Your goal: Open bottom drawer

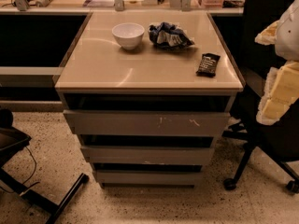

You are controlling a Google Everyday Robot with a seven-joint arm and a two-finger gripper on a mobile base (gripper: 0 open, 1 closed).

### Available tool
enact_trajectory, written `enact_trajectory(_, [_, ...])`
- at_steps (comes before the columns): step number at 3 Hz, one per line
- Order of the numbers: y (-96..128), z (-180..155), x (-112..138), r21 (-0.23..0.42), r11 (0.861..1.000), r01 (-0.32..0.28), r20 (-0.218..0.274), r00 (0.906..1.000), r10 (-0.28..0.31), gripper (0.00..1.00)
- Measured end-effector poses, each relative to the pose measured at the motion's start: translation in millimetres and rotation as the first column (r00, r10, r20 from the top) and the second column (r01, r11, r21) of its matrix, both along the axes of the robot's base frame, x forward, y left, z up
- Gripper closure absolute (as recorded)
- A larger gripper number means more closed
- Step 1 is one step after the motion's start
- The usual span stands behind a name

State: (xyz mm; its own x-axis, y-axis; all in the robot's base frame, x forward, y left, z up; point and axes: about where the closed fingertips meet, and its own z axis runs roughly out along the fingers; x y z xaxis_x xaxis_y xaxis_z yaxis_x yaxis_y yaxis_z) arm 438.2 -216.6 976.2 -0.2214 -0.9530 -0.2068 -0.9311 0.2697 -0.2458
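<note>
Gripper [280,85] raised at right edge, far from bottom drawer [149,177]; grip open.

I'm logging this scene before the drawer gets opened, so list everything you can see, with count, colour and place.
cabinet: one, beige top, centre
bottom drawer: one, grey, lowest in the cabinet front
other drawers: two, grey, stacked above it
bowl: one, white, back left of the top
crumpled bag: one, blue and white, right of the bowl
snack bar: one, black, right side of the top
office chair: one, black, right of the cabinet
claw: one, cream and white, right edge, away from the drawers
</note>
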Motion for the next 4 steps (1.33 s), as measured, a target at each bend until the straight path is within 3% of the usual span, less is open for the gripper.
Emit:
enact_trajectory(1, [0.0, 0.0, 0.0, 0.0, 1.0, 0.0, 0.0, 1.0, 0.0, 0.0])
enact_trajectory(2, [-1.0, -22.9, 2.8, 0.024, 0.999, -0.021, -0.008, 0.9997, 0.021, 0.0])
enact_trajectory(3, [-2.9, -108.2, 9.1, 0.121, 0.991, -0.06, -0.072, 0.995, 0.069, 0.0])
enact_trajectory(4, [-5.1, -223.1, 12.5, 0.217, 0.974, -0.065, -0.138, 0.9856, 0.097, 0.0])
